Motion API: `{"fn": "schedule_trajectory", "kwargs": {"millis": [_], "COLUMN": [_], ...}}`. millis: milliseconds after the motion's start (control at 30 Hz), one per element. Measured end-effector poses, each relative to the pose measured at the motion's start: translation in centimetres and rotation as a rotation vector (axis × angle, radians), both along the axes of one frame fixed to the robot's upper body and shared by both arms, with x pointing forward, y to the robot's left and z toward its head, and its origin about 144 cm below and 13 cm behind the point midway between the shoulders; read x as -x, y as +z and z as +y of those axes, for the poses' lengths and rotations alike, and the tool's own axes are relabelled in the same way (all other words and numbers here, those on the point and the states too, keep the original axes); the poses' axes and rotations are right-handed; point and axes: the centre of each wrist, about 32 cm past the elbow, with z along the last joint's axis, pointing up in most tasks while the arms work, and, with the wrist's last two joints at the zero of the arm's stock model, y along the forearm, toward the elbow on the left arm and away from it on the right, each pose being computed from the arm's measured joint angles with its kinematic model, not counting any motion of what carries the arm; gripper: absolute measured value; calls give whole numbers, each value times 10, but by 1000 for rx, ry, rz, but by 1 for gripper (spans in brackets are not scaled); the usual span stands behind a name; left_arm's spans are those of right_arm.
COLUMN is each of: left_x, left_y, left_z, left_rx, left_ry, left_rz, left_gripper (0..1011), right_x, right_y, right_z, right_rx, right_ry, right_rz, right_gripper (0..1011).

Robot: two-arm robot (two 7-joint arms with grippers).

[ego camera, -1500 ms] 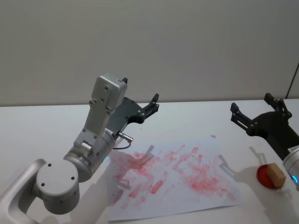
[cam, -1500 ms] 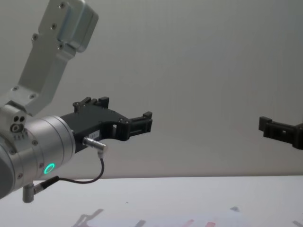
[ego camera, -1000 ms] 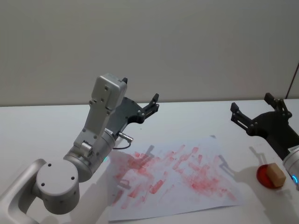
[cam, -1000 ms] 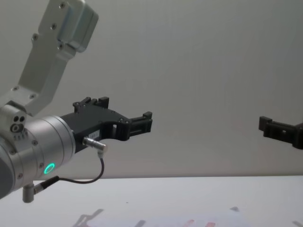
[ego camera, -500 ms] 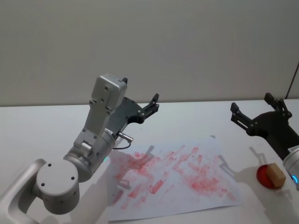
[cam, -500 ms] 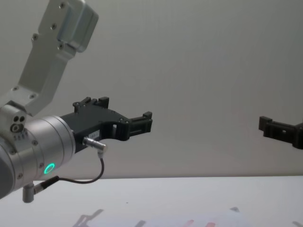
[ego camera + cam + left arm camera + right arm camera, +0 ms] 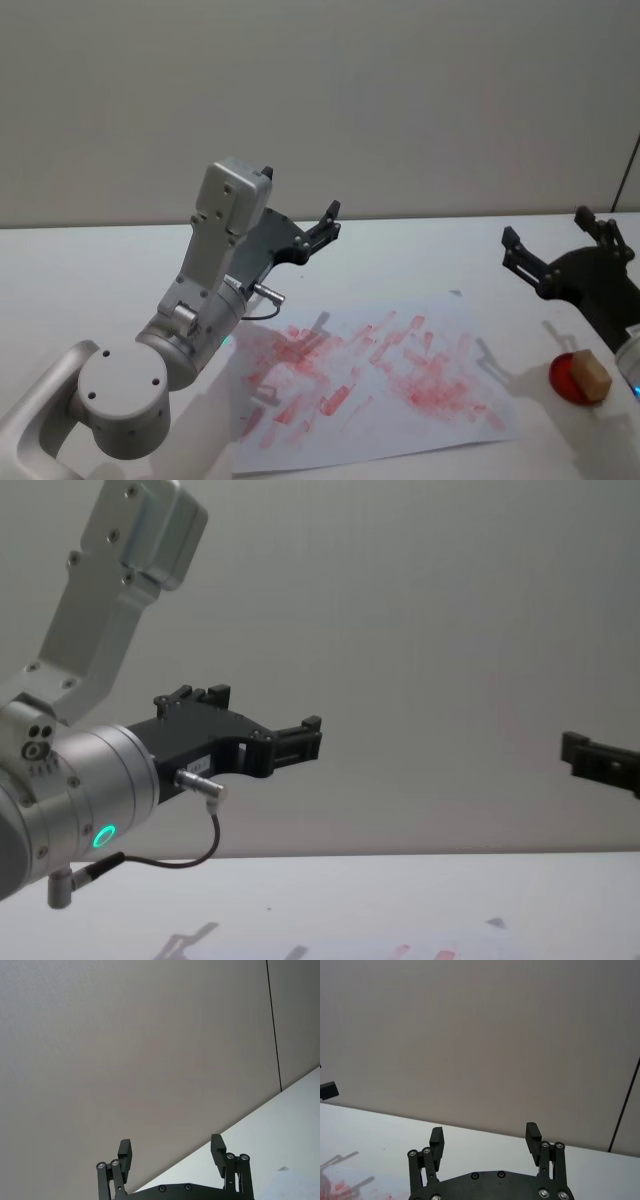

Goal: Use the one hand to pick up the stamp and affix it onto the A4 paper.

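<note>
Head view: right gripper, fingers apart, hovers beyond the stamp on a red pad by the table's right edge; a skewed descent could topple it. Left gripper idles, spread, over the table's left side.

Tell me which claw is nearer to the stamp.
Right. The right claw hovers above and just behind the stamp; the left claw is raised across the A4 paper from it.
</note>
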Motion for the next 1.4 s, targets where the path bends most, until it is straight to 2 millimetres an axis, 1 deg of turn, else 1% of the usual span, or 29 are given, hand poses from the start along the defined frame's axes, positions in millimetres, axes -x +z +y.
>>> {"fn": "schedule_trajectory", "kwargs": {"millis": [133,233,267,367,533,700,933,1400], "left_x": [0,0,0,0,0,0,0,0], "left_y": [0,0,0,0,0,0,0,0], "left_z": [0,0,0,0,0,0,0,0], "left_rx": [0,0,0,0,0,0,0,0], "left_ry": [0,0,0,0,0,0,0,0], "left_rz": [0,0,0,0,0,0,0,0], "left_gripper": [1001,1001,1001,1001,1001,1001,1001,1001], "right_x": [9,21,21,36,51,61,67,67], "right_y": [-3,-5,-5,-8,-11,-14,-16,-27], "right_z": [-3,-7,-7,-11,-16,-20,-23,-25], "right_rx": [0,2,2,9,28,44,52,61], "right_ry": [-17,-45,-45,-77,-115,-142,-160,-141], "right_rz": [13,37,37,73,122,157,203,328], "right_gripper": [1001,1001,1001,1001,1001,1001,1001,1001]}}
